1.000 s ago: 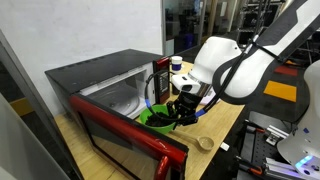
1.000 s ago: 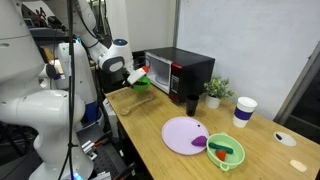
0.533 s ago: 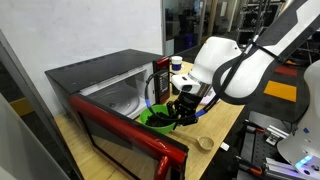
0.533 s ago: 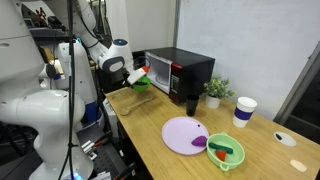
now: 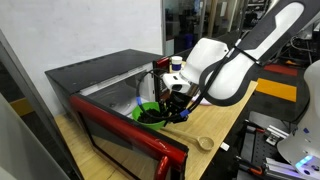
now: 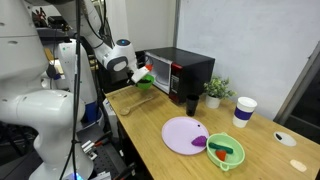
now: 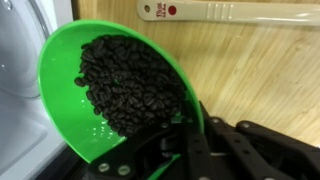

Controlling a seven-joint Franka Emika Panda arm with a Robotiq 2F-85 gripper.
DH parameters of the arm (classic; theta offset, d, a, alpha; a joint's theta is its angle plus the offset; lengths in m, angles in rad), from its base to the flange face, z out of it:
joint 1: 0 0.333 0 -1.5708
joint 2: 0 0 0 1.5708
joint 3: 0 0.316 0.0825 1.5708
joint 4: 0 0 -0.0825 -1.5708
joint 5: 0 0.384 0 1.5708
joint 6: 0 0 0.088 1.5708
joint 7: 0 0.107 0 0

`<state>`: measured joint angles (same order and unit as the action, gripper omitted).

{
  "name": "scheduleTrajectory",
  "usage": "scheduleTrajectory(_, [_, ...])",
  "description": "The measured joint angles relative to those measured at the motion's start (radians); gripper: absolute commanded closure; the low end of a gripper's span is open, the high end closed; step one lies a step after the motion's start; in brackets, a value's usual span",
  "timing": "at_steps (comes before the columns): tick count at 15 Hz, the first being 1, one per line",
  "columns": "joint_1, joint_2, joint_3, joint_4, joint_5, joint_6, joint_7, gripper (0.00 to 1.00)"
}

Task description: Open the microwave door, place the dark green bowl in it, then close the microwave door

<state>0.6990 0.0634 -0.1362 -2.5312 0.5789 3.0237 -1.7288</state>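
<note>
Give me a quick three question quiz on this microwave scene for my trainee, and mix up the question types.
1. True or false: the microwave door is shut.
2. What is the gripper clamped on? A) lavender plate B) dark green bowl C) white cup
3. Fill in: the bowl is full of dark ___.
Key: 1 false, it hangs open; 2 B; 3 beans.
</note>
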Motion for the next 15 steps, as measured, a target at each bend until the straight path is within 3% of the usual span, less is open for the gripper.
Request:
scheduleTrajectory(14, [-0.015, 0.301, 0.004, 0.243, 0.016, 0.113, -0.012, 0.99])
scheduleTrajectory(15, [-0.033, 0.301, 0.019, 0.244, -0.047, 0.115, 0.039, 0.99])
